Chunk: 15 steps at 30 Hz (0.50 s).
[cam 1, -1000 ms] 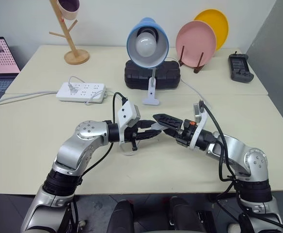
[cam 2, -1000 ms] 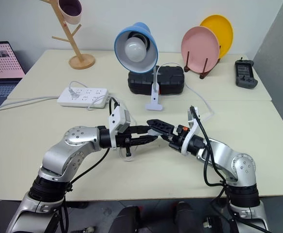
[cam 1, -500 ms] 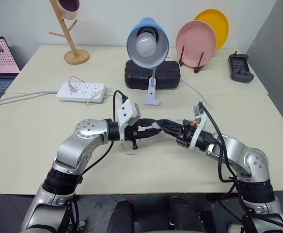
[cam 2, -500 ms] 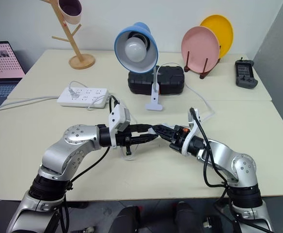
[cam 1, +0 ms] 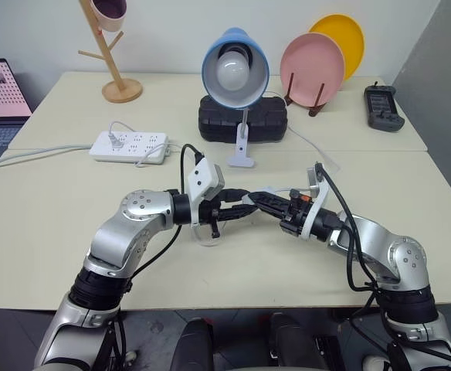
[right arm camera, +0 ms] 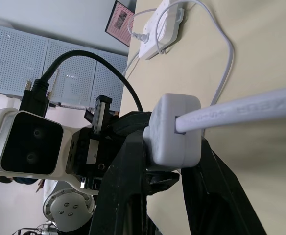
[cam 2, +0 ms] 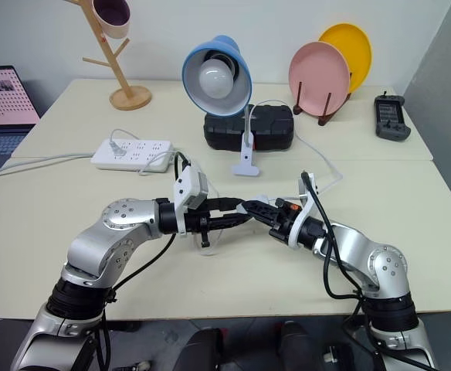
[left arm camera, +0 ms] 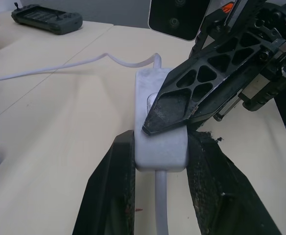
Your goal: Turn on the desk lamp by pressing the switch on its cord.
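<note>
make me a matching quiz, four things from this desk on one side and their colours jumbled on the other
Things:
1. lamp shade
2. switch
3. front plate
4. back plate

Colours:
A. yellow
B. white
C. light blue
D. pink

Pairs: 1-C, 2-B, 3-D, 4-A

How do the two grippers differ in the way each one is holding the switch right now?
The left gripper clamps the switch by its two long sides near one end, steadying it; the right gripper pinches it across its flat faces, one fingertip on the rocker. The left gripper reaches in from the robot's left, the right gripper from its right, so the two meet tip to tip. Both are shut on the switch, held above the table; the desk lamp looks unlit.
</note>
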Motion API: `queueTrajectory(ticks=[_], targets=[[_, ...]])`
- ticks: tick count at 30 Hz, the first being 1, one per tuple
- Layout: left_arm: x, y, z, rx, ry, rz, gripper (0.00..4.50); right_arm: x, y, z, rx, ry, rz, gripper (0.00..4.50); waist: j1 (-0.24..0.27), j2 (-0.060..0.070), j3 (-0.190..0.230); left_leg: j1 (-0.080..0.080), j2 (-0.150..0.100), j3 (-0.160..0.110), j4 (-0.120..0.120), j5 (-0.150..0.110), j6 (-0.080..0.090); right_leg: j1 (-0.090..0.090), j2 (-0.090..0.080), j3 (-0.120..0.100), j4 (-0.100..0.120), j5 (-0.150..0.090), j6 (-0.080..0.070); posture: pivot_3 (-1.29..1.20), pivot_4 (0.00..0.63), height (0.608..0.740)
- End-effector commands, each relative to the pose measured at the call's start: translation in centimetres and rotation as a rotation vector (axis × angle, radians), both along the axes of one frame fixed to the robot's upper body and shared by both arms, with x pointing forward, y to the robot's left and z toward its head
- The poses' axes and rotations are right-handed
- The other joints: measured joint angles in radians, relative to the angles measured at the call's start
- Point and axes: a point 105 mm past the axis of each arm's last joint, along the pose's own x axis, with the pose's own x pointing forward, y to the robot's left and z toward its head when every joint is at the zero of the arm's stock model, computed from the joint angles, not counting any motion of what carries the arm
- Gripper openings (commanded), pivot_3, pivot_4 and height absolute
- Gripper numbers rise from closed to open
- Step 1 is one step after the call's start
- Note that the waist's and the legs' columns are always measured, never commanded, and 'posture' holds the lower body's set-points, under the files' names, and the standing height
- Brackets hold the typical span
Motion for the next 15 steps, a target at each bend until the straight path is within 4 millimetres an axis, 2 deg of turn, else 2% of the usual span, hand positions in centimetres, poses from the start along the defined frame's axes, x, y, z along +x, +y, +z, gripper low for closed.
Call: queueTrajectory(ticks=[1,3,5,11,15], targets=[[-0.51,-0.50,1.10,-0.005,-0.059,-0.026,1.09,-0.29,-0.13,0.71,-0.018,-0.037,0.004,0.57,0.000,0.000,0.000,0.000,0.000,0.000,0.000,0.000,0.000,0.000,0.000,0.000,0.000,0.000,0.000,0.00,0.150,0.740],[-0.54,-0.49,1.09,-0.004,-0.060,-0.027,1.09,-0.24,-0.22,0.75,-0.025,-0.044,0.002,0.57,0.000,0.000,0.000,0.000,0.000,0.000,0.000,0.000,0.000,0.000,0.000,0.000,0.000,0.000,0.000,0.00,0.150,0.740],[-0.48,-0.50,1.14,-0.004,-0.062,-0.026,1.09,-0.28,-0.24,1.34,0.021,-0.054,0.007,1.27,0.000,0.000,0.000,0.000,0.000,0.000,0.000,0.000,0.000,0.000,0.000,0.000,0.000,0.000,0.000,0.00,0.150,0.740],[-0.43,-0.47,1.14,-0.004,-0.063,-0.022,1.09,-0.10,-0.51,1.09,0.013,-0.036,-0.014,2.49,0.000,0.000,0.000,0.000,0.000,0.000,0.000,0.000,0.000,0.000,0.000,0.000,0.000,0.000,0.000,0.00,0.150,0.740],[-0.40,-0.36,1.05,-0.002,-0.062,-0.019,1.09,-0.01,-0.95,1.07,0.023,-0.030,-0.036,2.49,0.000,0.000,0.000,0.000,0.000,0.000,0.000,0.000,0.000,0.000,0.000,0.000,0.000,0.000,0.000,0.00,0.150,0.740]])
